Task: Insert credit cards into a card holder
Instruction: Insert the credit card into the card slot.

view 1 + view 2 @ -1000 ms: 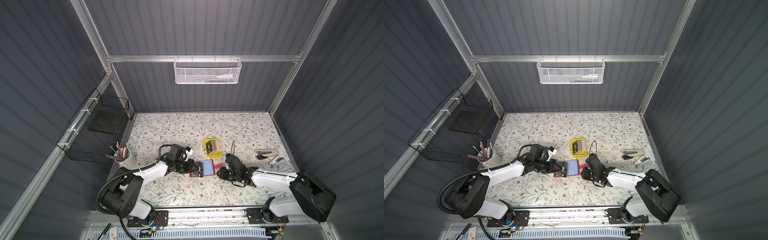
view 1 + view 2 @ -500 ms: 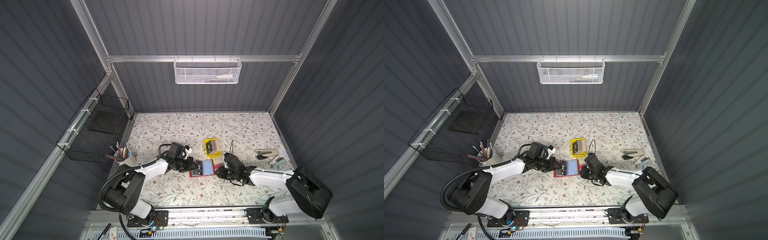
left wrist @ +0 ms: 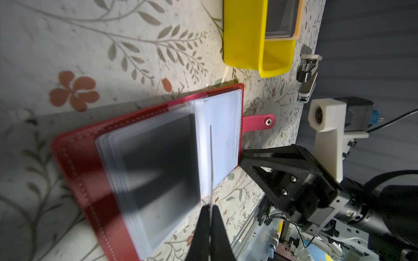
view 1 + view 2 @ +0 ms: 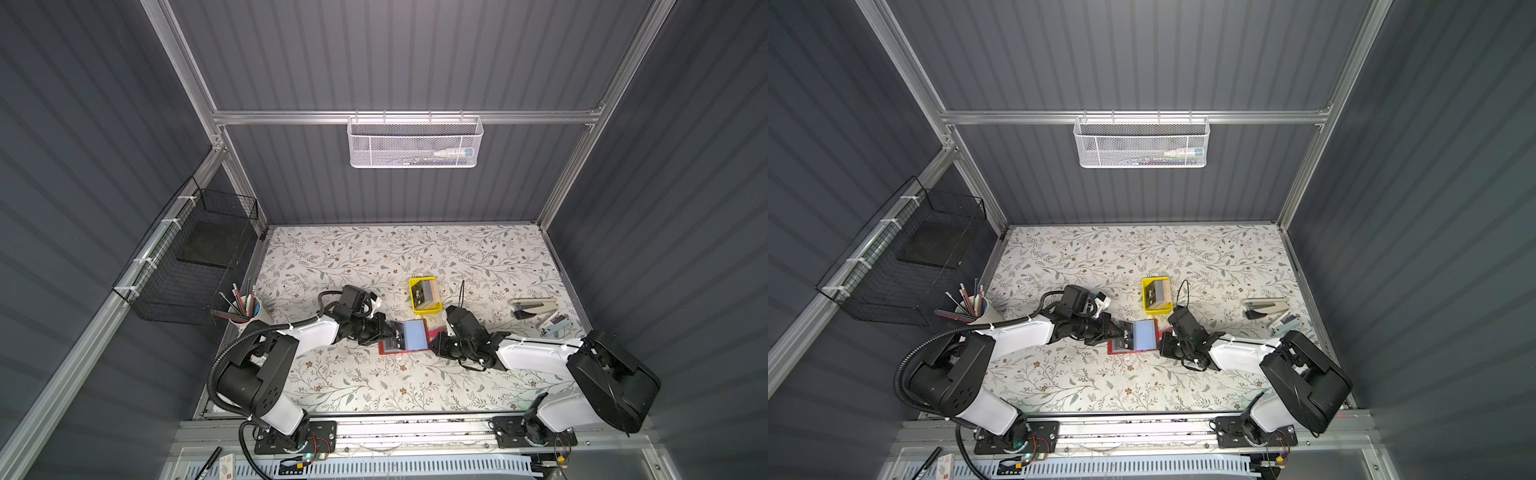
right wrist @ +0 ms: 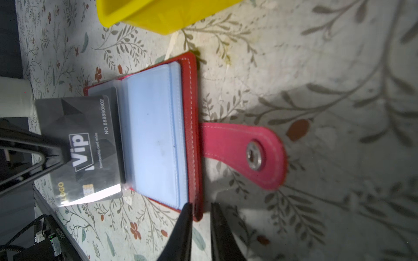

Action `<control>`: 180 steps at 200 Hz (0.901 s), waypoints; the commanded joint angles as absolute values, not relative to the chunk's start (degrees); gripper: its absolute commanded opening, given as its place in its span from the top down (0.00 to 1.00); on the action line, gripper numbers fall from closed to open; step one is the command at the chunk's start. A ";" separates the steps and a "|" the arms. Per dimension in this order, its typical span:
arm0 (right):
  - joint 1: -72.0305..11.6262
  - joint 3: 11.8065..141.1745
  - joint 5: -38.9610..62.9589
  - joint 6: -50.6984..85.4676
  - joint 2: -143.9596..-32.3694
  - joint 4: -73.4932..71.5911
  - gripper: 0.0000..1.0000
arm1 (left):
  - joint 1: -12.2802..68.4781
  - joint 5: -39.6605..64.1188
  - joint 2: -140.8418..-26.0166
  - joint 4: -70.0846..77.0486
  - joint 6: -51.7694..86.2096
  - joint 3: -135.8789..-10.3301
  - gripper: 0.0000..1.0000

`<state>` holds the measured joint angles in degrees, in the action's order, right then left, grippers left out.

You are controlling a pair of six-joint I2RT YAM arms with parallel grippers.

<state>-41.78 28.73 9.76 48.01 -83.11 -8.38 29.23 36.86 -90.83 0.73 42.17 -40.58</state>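
While the yellow plastic tray [image 4: 428, 308] beside the open red leather card holder [image 4: 415, 336] keeps grey cards [image 4: 424, 291], the left hand [image 3: 210, 211] pinches a black Vip card [image 5: 86, 140]; the right hand [image 5: 201, 208] straddles the holder's cover, grip unclear.

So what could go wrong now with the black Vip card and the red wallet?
The left claw pinches the thin black plastic Vip card by one end only, so it might bend or skid over the clear sleeves instead of slipping inside. The right claw is a little open around the edge of the red leather-like card holder, seemingly not squeezing it, so the holder could slide when the card pushes.
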 commanded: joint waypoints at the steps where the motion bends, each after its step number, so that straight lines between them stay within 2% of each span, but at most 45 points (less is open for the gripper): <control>1: -42.01 29.62 9.99 48.14 -83.89 -8.64 0.82 | 28.83 37.96 -92.01 3.35 44.07 -40.53 1.00; 180: -42.09 29.38 9.91 48.12 -84.86 -8.92 0.86 | 28.72 39.04 -96.28 7.65 45.79 -39.53 1.00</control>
<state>-41.78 28.73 9.89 48.03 -84.05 -8.86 29.15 38.11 -95.18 7.01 45.52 -40.40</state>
